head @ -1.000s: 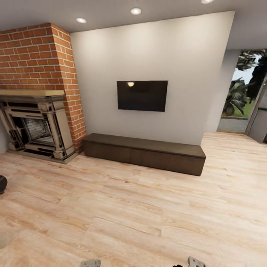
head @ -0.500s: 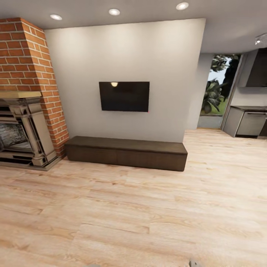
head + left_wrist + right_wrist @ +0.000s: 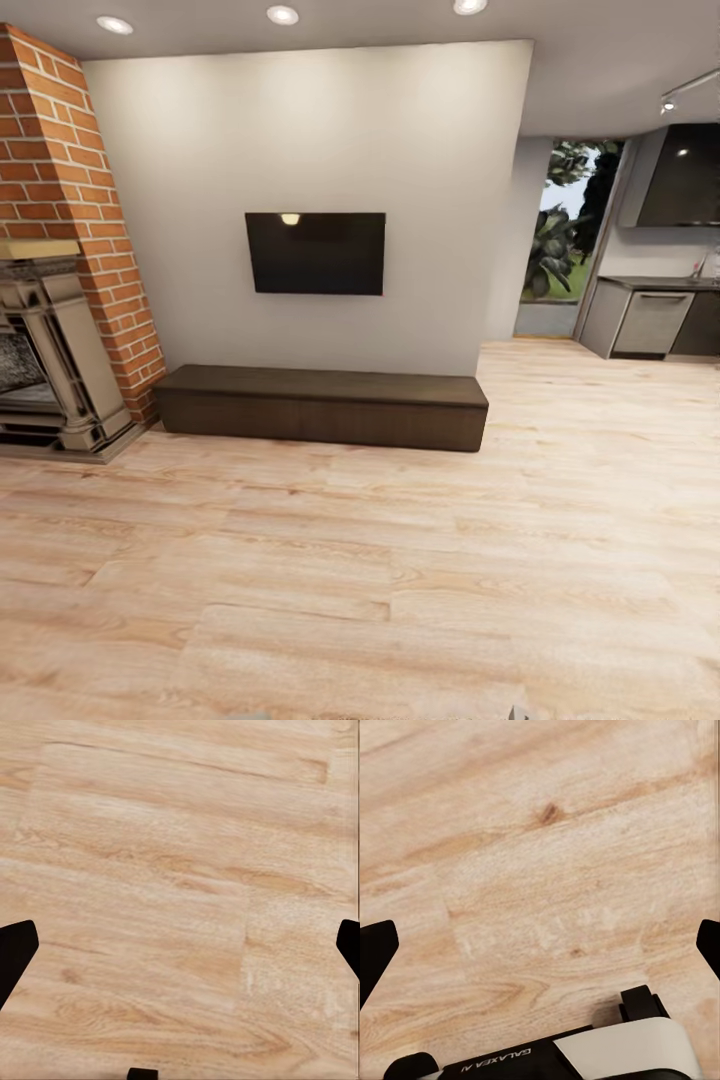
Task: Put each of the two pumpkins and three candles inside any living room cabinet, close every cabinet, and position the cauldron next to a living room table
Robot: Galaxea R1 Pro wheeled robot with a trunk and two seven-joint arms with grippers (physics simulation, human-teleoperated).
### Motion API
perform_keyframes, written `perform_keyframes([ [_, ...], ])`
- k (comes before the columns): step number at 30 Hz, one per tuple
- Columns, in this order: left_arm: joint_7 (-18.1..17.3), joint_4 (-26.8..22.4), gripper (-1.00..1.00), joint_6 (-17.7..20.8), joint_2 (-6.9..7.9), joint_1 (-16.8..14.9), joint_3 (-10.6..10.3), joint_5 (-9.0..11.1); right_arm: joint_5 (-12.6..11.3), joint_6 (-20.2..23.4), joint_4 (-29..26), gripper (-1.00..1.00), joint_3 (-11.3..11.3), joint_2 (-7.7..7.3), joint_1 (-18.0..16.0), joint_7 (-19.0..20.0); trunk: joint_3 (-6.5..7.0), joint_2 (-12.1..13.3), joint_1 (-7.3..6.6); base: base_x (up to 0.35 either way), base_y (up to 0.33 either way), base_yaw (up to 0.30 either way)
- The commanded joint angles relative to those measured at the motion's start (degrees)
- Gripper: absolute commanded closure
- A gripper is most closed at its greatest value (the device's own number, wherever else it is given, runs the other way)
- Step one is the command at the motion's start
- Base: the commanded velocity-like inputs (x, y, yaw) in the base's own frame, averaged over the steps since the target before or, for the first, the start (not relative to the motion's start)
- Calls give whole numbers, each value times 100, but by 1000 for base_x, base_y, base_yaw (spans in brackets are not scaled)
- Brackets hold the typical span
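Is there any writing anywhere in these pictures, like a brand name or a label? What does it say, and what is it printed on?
"GALAXEA" followed by a cut-off character or two: on the dark strip of the robot's body, seen in the right wrist view above the wooden floor; it appears upside down.
TV, cabinet, brick fireplace: no writing visible.

Spread wide over the pale wood floor point(image 3: 547, 870): right end effector point(image 3: 540, 949), dark fingertips point(image 3: 375, 949) well apart, nothing between. White robot base point(image 3: 607, 1050) beneath.
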Motion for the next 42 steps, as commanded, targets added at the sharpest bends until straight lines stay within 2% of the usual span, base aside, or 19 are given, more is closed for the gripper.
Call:
perform_keyframes([
  [1, 5, -9, -100, 21, 2, -1, 5, 4, -47, 31, -13, -100, -15, 3, -1, -1, -16, -5, 0, 0, 0, -114],
  [8, -16, -8, -100, 20, 28, -1, 5, -14, -47, 32, -13, -100, -4, 9, -1, -29, -79, -5, 0, 59, 0, -107],
  [14, -9, -8, -100, 6, 171, -1, 7, -8, -39, -27, -13, -100, -6, 11, -2, -23, -133, -5, 0, 317, 0, -103],
  [21, 24, 58, -100, -395, 181, -1, -3, -6, 52, -77, -13, -100, 6, -4, 30, -4, -196, -5, 0, 348, 0, -101],
  [27, 26, 87, -100, -433, 180, -1, -3, -6, 61, -346, -13, -100, 59, -6, 22, 12, -239, -5, 0, 350, 0, -71],
  [42, 27, 89, -100, -444, 182, -1, -4, -6, -64, -377, -13, -100, 12, 15, 17, -44, -243, -5, 0, 350, 0, -13],
])
